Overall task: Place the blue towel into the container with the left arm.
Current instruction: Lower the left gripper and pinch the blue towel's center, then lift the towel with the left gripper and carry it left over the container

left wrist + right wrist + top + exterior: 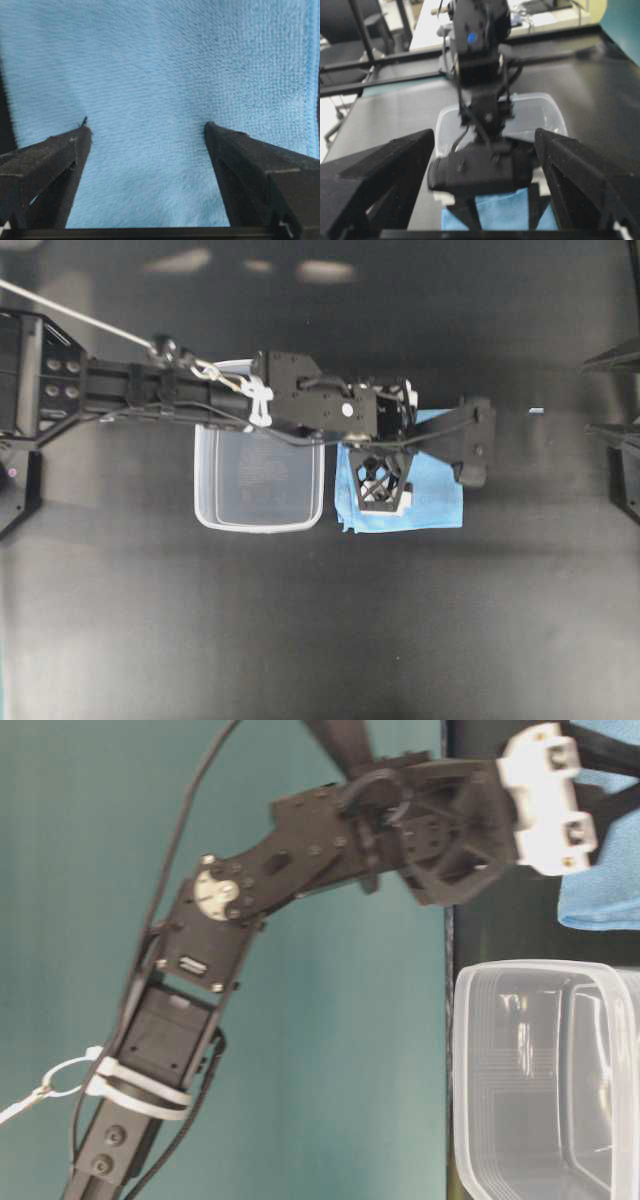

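The left gripper [145, 132] hangs with its two black fingers spread wide apart and nothing between them; in the left wrist view the fingers enter from the lower left and lower right corners, and the blue towel [160, 75] fills nearly the whole frame beyond them, so the cloth lies straight under the open jaws. In the overhead view the left arm [150, 390] stretches from the left edge across the middle of the frame, and its gripper [382, 485] sits over the left part of the towel [435, 495], which lies flat on the dark table [320, 640] just right of centre. The towel looks roughly square, with no clear long axis. The container [260, 480], a clear plastic tub, stands just to the left of the towel, close beside it, partly under the arm, and appears empty. So the towel is below the gripper and the tub is back toward the left of the frame. The right gripper [482, 150] is also wide open and holds nothing; it waits well off at the right edge, so the left arm is much the nearer.
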Controlling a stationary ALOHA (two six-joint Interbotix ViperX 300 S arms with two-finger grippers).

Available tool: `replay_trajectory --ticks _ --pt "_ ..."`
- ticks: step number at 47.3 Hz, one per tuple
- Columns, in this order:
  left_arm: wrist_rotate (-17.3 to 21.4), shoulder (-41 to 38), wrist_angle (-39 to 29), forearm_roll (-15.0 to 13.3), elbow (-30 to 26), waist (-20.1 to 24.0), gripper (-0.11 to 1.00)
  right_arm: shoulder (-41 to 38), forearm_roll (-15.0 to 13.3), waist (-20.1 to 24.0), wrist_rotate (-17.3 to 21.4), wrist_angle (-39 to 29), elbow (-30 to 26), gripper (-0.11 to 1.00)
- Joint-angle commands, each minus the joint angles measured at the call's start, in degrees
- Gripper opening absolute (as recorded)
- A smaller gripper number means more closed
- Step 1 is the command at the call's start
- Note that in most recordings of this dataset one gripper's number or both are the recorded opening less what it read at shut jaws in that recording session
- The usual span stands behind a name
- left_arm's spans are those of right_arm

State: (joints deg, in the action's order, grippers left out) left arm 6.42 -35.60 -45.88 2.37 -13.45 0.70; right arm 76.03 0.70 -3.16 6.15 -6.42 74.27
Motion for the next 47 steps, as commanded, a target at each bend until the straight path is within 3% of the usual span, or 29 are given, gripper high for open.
replay_trajectory --ticks 1,11,14,21,24,39,47 --pt "-0.4 -0.4 0.6 0.2 0.0 -0.5 0.87 0.0 0.2 -0.4 0.1 0.3 -0.9 0.78" --pt "-0.1 -1.1 1.0 0.2 0.5 -1.1 0.73 1.1 0.2 -0.6 0.1 0.3 -1.6 0.78" --pt "0.4 -0.9 0.5 0.3 0.4 -1.4 0.61 1.3 0.2 -0.6 0.1 0.3 -1.7 0.78" --pt "1.0 0.6 -0.2 0.2 -0.1 -1.4 0.18 1.3 0.2 -0.6 0.1 0.3 -1.8 0.78" --pt "1.1 1.5 -0.8 0.2 -0.3 -1.3 0.06 1.3 0.2 -0.6 0.0 0.3 -1.8 0.78" --pt "1.0 12.8 -4.7 0.2 -1.7 -1.8 0.06 1.6 0.2 -0.5 0.0 0.1 -1.9 0.78" --pt "0.9 22.4 -10.6 0.3 -0.4 -0.9 0.06 1.6 0.2 -0.6 0.0 -0.1 -1.9 0.78"
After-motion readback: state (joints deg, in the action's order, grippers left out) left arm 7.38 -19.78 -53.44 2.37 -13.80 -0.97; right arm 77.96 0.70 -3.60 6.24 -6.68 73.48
